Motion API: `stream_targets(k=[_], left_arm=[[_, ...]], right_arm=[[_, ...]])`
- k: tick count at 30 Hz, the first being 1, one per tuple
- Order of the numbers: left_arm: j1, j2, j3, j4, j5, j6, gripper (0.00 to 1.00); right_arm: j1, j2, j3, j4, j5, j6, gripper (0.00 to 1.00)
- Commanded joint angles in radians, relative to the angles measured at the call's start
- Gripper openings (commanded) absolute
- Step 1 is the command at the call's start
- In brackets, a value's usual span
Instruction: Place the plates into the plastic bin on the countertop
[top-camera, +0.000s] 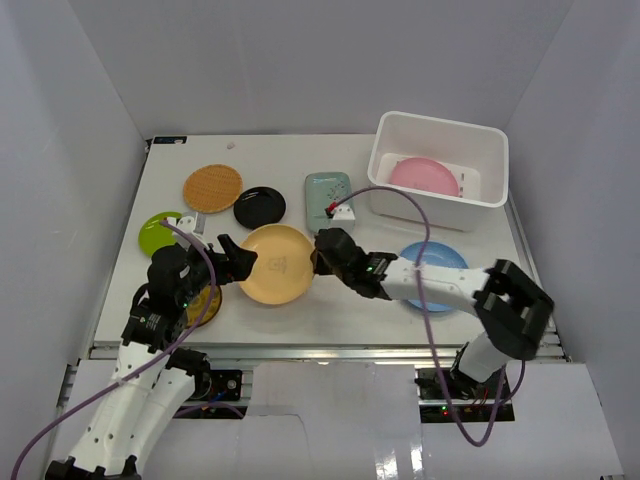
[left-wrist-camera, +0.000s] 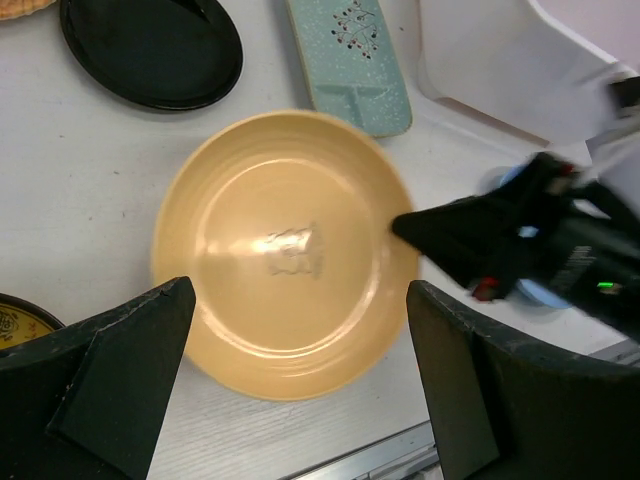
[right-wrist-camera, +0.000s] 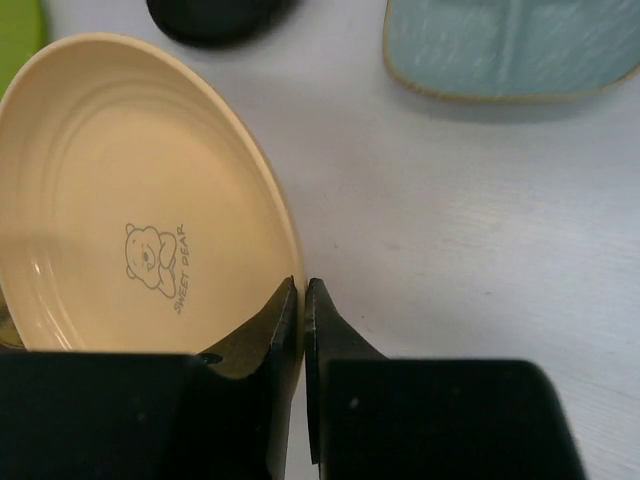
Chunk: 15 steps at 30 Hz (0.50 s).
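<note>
Left gripper hangs wide open at the tan plate's nine o'clock. The plate, round, glossy and ringed with a small bear print, is held above the countertop. Right gripper pinches its three-o'clock rim. The plastic bin stands at its two o'clock.

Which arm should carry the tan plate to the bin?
Right. The right gripper is shut on the rim of the tan plate, and the plastic bin sits on that side. The left gripper hangs open, holding nothing.
</note>
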Motion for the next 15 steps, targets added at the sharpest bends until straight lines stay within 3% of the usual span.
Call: stream_targets(k=[1,7,10,15], left_arm=[[0.005,-0.019,0.023,-0.001,0.013,0.003,0.98],[0.005,-0.027,0.014,0.008,0.046,0.0,0.98],[0.005,-0.017,0.009,0.019,0.082,0.0,0.98],[-0.006,-0.006,0.006,0.022,0.102,0.0,0.98]], right_arm=[[-0.068,-0.257,-0.018,-0.011,0.133,-0.13,0.08],[-0.47,-0.465,0.103,-0.081,0.066,-0.274,0.08],[-0.645,-0.411,0.247,-0.153,0.084,-0.347,0.08],[-0.904,-0.218,0.398,-0.227,-0.003,-0.332,0.08]])
